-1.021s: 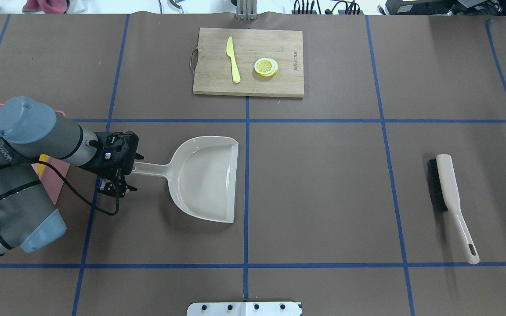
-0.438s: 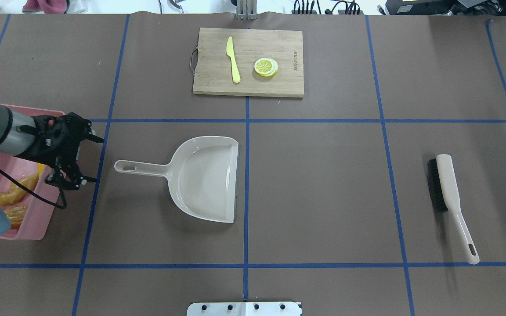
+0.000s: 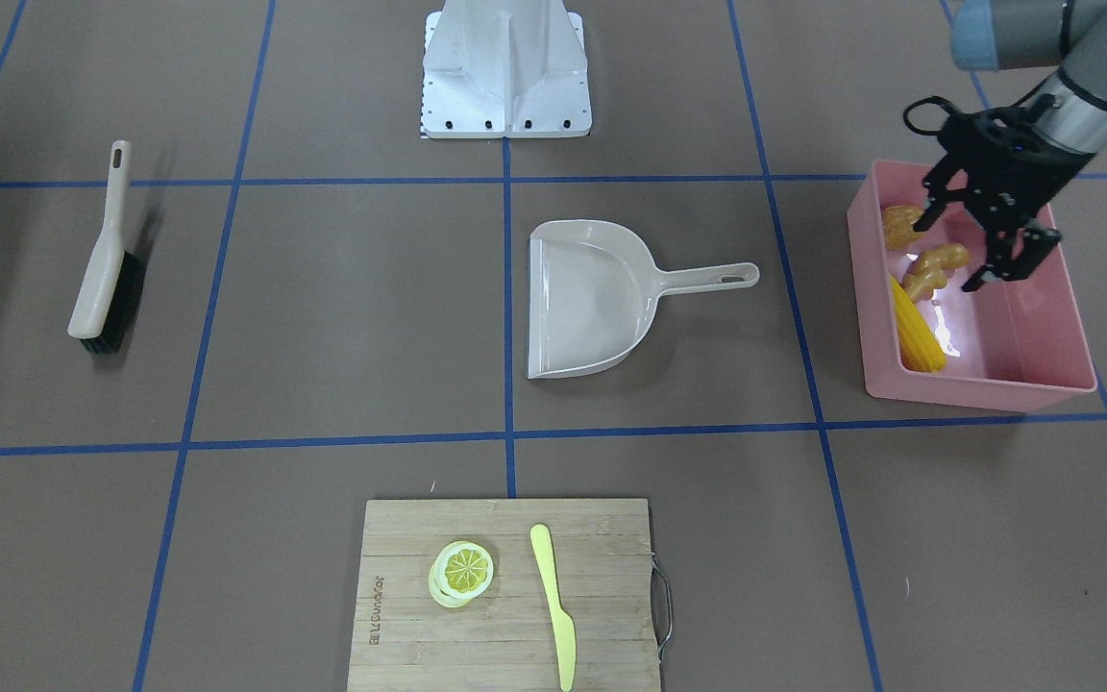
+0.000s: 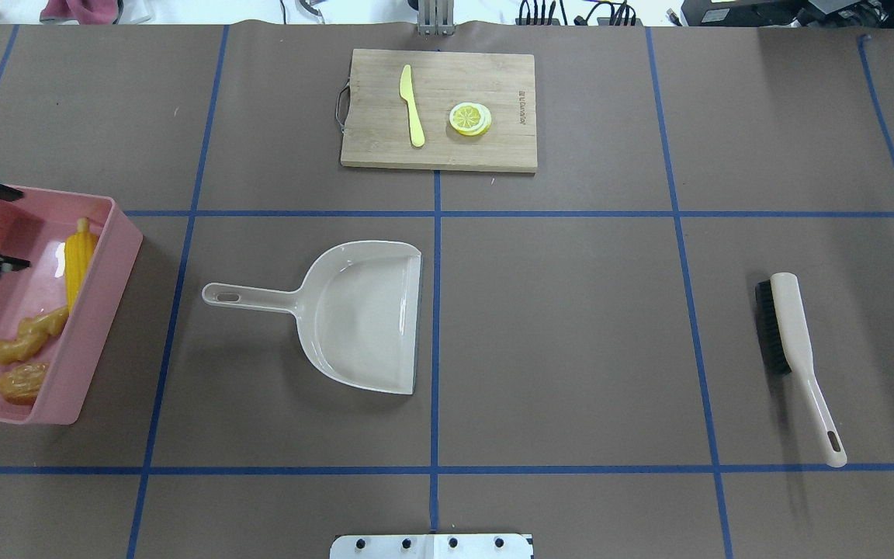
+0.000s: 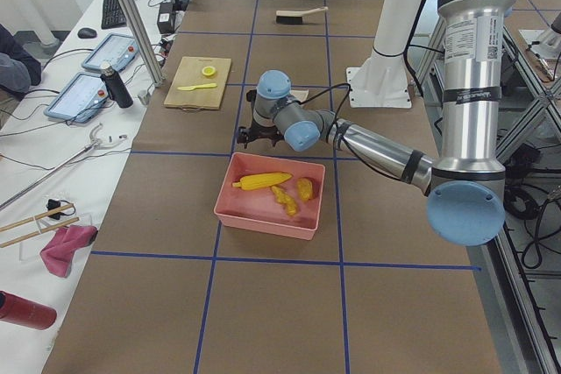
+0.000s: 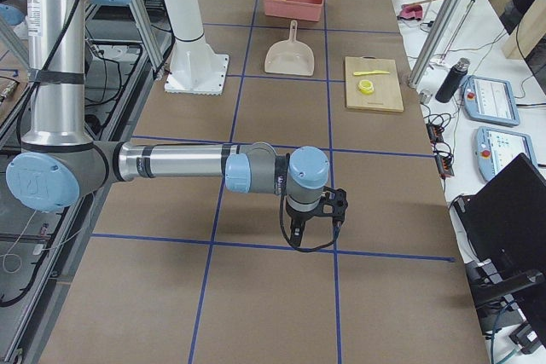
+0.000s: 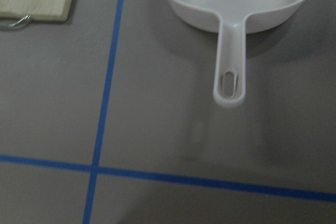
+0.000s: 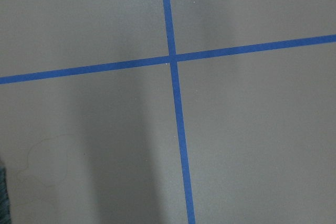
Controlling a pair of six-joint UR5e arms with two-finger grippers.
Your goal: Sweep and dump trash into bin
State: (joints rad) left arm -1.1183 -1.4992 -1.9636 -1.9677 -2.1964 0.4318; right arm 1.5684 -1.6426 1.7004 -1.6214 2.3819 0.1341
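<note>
The pink bin [image 3: 1063,384] stands at the table's left end and also shows in the overhead view [image 4: 98,310]. In it lie the yellow corn cob [image 3: 914,332], the knobbly ginger root [image 3: 938,264] and the tan-brown potato [image 3: 899,226]. My left gripper [image 3: 945,258] hangs open and empty above the bin, over the ginger, and shows at the overhead view's left edge [image 4: 24,230]. My right gripper [image 6: 311,223] hangs low over bare table, seen only in the right exterior view; it is open.
A beige dustpan [image 4: 362,310] lies empty at mid table, its handle toward the bin. A beige brush [image 4: 792,341] lies at the right. A wooden cutting board [image 4: 493,85] at the far edge holds a lemon slice [image 4: 470,119] and a plastic knife [image 4: 412,105].
My left gripper has drawn back leftward from the dustpan's handle to above the bin. The dustpan and brush have not moved.
</note>
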